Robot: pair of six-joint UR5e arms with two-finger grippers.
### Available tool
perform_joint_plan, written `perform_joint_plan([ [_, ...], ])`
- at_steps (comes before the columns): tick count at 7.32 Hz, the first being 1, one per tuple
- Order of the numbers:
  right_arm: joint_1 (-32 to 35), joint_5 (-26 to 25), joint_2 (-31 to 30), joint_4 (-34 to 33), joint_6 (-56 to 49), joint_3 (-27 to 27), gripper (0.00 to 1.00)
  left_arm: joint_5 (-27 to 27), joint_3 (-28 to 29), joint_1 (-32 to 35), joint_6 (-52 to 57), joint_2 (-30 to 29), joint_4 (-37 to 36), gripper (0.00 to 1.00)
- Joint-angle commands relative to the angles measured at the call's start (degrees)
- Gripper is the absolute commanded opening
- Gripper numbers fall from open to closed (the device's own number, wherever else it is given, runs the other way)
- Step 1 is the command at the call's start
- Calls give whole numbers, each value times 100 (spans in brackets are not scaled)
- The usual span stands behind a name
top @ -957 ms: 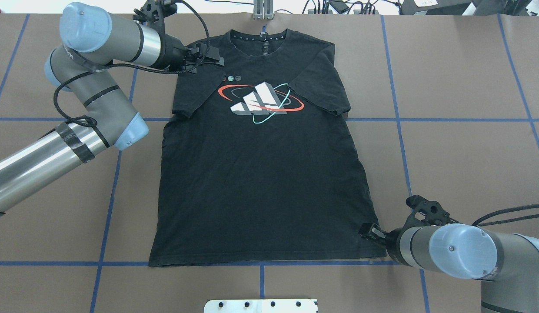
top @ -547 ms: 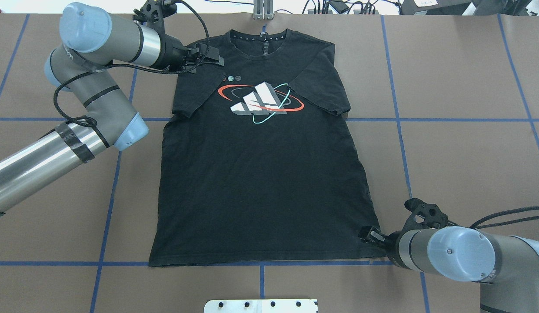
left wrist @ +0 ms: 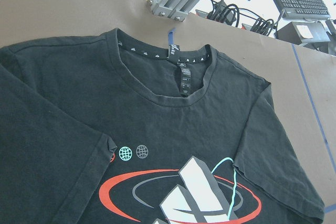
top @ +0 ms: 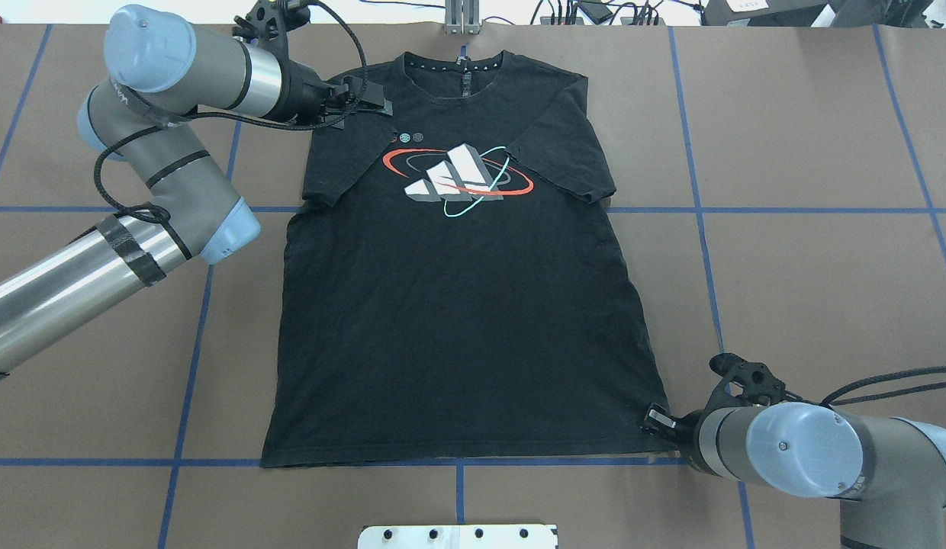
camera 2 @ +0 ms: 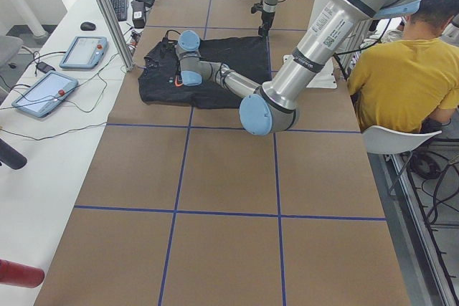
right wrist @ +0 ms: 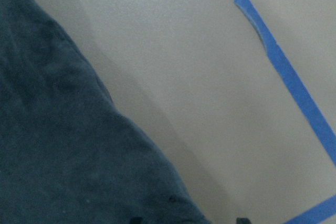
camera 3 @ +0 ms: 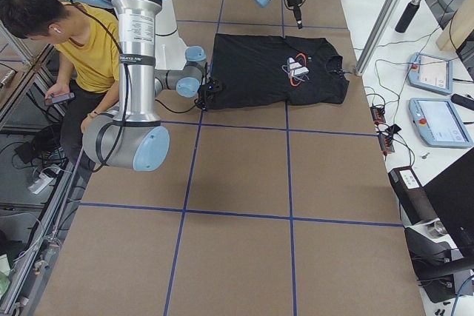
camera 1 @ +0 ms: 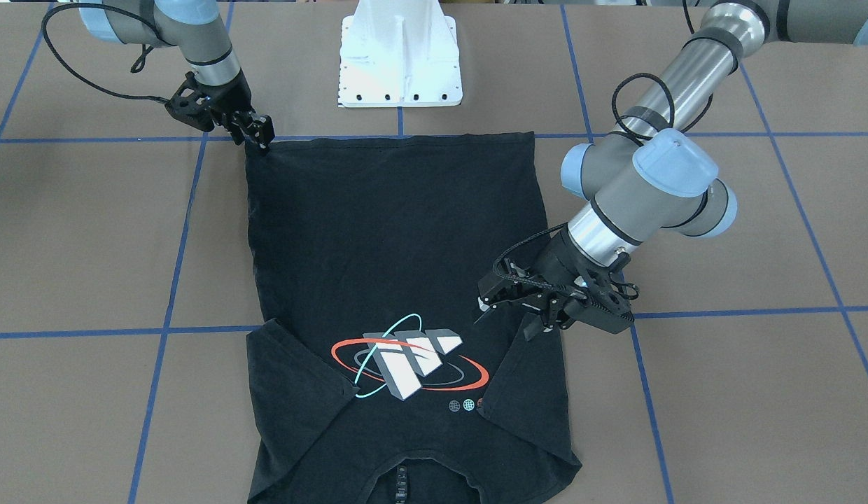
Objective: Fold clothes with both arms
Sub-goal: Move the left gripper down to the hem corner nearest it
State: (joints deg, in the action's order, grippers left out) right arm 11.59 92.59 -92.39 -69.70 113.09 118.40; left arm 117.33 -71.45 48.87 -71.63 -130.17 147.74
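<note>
The black T-shirt point(top: 458, 320) lies flat, chest graphic up, both sleeves folded inward; it also shows in the front-facing view point(camera 1: 378, 238). My left gripper point(top: 366, 95) hovers over the shirt's shoulder beside the collar, jaws apart and empty; in the front view point(camera 1: 525, 318) it hangs just above the folded sleeve. The left wrist view shows the collar and graphic point(left wrist: 157, 129) but no fingers. My right gripper point(top: 654, 419) is low at the hem's corner, open. In the right wrist view two fingertips sit apart at the bottom edge, with the shirt's edge point(right wrist: 63, 156) between them.
The white pedestal base point(camera 1: 399, 63) stands at the robot's side of the table. An aluminium post point(top: 461, 19) and cables are beyond the collar. Blue tape lines point(top: 694, 210) cross the brown table. A person in yellow point(camera 2: 394, 69) sits beside the robot. Tablets point(camera 3: 437, 120) lie on a side desk.
My right gripper has lowered slightly, settling at the hem corner. The left arm and the shirt have not moved.
</note>
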Motion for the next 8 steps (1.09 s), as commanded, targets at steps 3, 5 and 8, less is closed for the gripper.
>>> perform_joint_plan([
  [3, -25, 4, -42, 9, -6, 16, 0, 0, -53, 0, -9, 70, 0, 100],
  [5, -34, 22, -51, 9, -15, 104, 0, 9, -428, 9, -583, 323, -70, 100],
  [8, -43, 144, -296, -53, -15, 559, 0, -105, -2218, -209, -1564, 1805, -358, 99],
])
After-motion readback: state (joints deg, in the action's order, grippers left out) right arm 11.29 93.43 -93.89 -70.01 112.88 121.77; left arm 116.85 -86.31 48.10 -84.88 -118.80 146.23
